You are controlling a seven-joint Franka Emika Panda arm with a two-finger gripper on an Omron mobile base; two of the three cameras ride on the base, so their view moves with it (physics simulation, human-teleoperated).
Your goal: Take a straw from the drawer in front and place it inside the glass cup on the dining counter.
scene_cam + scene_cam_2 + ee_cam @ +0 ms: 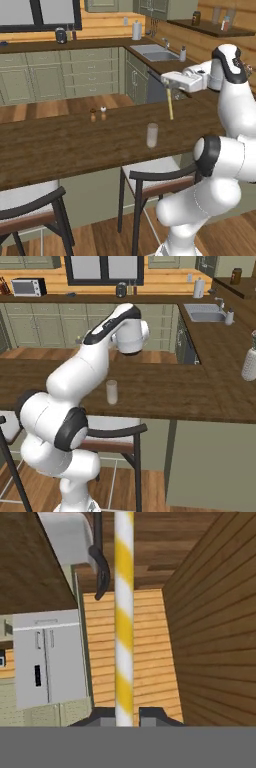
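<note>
At the middle of the left base frame the cup [152,135] stands upright on the dark counter [60,145] with nothing in it, two small shakers [98,115] up and to its left. Right of and above it, in the upper right of that frame, the jaws [169,89] are closed on the straw [170,105], which hangs down from them over the counter's far edge, apart from the cup. In the hand frame the yellow-and-white straw [124,612] runs up the middle from between the dark fingertips [152,714].
</note>
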